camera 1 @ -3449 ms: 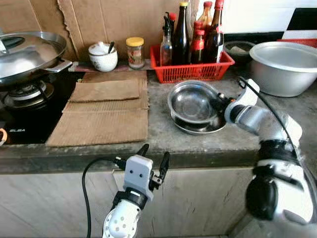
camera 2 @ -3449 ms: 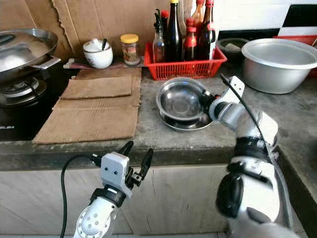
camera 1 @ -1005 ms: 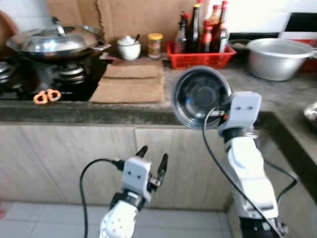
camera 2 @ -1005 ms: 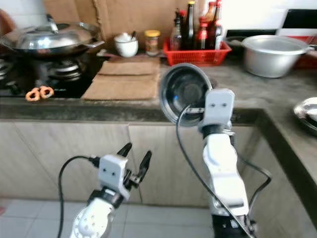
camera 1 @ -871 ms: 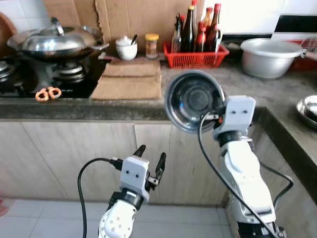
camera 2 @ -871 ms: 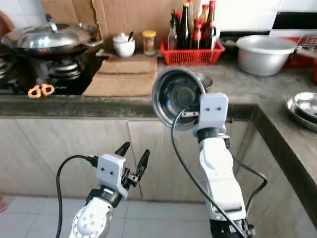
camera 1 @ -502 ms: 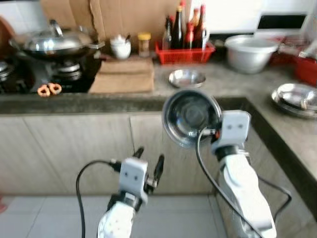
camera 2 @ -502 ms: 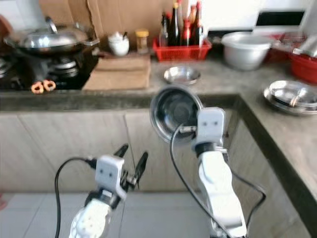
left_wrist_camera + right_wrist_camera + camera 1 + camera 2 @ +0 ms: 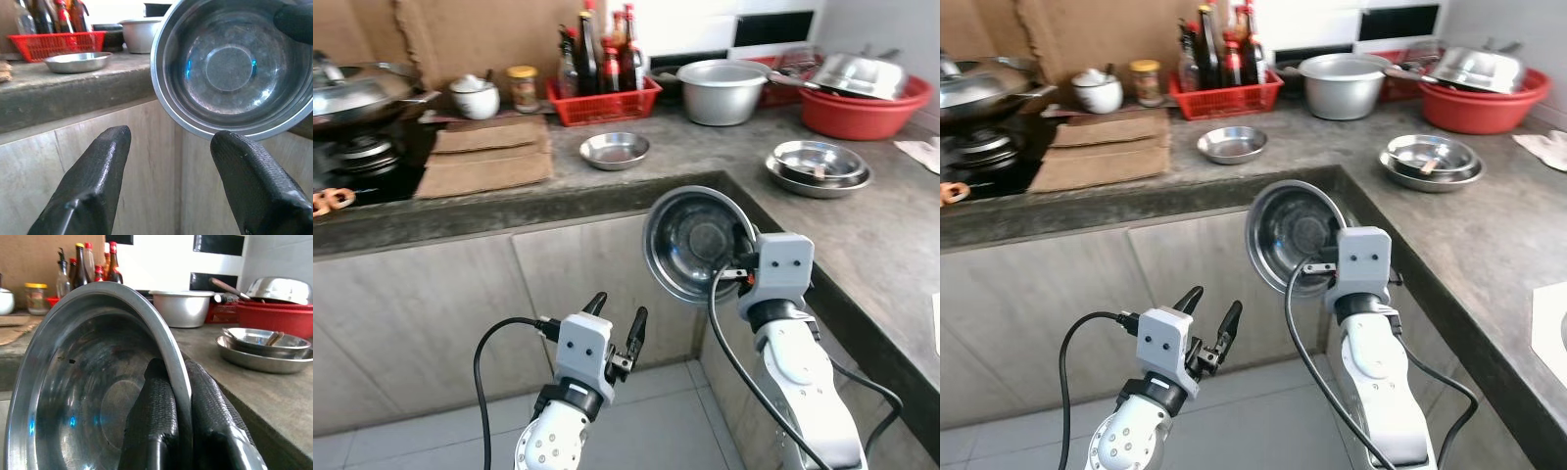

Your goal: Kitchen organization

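**Now: steel bowl held clear of the counter, view swung toward the corner**

Compared with 3.4 s ago, the steel bowl (image 9: 693, 244) is off the plate it sat on by the red basket; that shallow plate (image 9: 615, 150) lies alone on the grey counter (image 9: 558, 181). The whole picture has shifted since half a second ago: the camera has turned, so more of the counter's right-hand run shows, with stacked steel plates (image 9: 818, 166) and a red basin (image 9: 867, 108) holding an upturned steel pan.

Bowl: held on edge in the air in front of the cabinet fronts, above counter level, just off the counter's inner corner. Its open side faces the robot and its left. Round, thin-walled, dull polished steel; flat circular base; a blue glint on the inner wall in the left wrist view.

Right gripper (image 9: 178, 396): pinching the bowl's rim, one finger inside and one outside, as the right wrist view shows plainly.

Left gripper (image 9: 615, 328): low, in front of the cabinets, fingers (image 9: 88, 186) spread apart, holding nothing, pointing toward the bowl; not touching it.

Background: red basket (image 9: 607, 98) of dark bottles, large steel pot (image 9: 722, 91), white jar (image 9: 475, 96), folded cardboard (image 9: 484, 157), lidded wok (image 9: 357, 88) on the stove.
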### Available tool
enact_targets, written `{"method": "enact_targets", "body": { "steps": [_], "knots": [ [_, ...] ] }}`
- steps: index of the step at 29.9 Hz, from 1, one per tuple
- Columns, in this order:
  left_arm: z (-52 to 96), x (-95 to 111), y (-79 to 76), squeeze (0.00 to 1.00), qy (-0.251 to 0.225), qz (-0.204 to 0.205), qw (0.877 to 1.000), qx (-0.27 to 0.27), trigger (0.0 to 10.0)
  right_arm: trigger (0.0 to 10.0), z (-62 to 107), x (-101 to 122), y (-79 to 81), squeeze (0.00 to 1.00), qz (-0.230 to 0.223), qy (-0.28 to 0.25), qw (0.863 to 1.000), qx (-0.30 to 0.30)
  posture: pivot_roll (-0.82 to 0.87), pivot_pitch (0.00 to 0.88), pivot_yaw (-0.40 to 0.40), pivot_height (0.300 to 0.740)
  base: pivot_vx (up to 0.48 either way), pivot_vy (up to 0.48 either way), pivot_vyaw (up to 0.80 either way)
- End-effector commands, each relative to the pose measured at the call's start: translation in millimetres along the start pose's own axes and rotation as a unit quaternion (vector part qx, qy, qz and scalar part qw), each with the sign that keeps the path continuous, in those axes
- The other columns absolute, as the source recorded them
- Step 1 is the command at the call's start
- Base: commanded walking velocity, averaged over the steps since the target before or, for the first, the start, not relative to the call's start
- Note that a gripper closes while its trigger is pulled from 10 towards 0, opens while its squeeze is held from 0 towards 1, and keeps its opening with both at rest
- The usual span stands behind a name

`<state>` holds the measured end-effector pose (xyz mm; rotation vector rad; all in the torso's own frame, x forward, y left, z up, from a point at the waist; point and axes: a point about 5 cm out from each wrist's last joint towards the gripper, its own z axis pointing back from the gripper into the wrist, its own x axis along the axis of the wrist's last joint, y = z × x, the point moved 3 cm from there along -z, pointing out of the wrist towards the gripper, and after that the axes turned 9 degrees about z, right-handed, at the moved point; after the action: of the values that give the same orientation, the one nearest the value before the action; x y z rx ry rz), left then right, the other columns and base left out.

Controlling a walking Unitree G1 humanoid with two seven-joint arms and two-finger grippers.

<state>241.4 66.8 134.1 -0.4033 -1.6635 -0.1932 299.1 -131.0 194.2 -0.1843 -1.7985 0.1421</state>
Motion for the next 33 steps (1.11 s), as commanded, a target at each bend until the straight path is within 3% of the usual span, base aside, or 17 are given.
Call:
{"method": "enact_targets", "body": {
  "steps": [1, 33],
  "knots": [
    [1.6, -1.1, 4.1, 0.00, 0.005, -0.004, 1.000, 0.006, 10.0, 10.0, 0.6, 8.5, 3.7, 0.00, -0.005, -0.012, 1.000, 0.004, 0.01, 0.048, -0.003, 0.740, 0.000, 0.326, -0.79],
    [0.8, -1.7, 5.1, 0.00, 0.008, -0.006, 1.000, 0.001, 10.0, 10.0, 1.6, 7.7, 1.8, 0.00, -0.006, -0.007, 1.000, -0.008, 0.00, 0.053, 0.007, 0.740, 0.000, 0.342, -0.79]
  ]
}}
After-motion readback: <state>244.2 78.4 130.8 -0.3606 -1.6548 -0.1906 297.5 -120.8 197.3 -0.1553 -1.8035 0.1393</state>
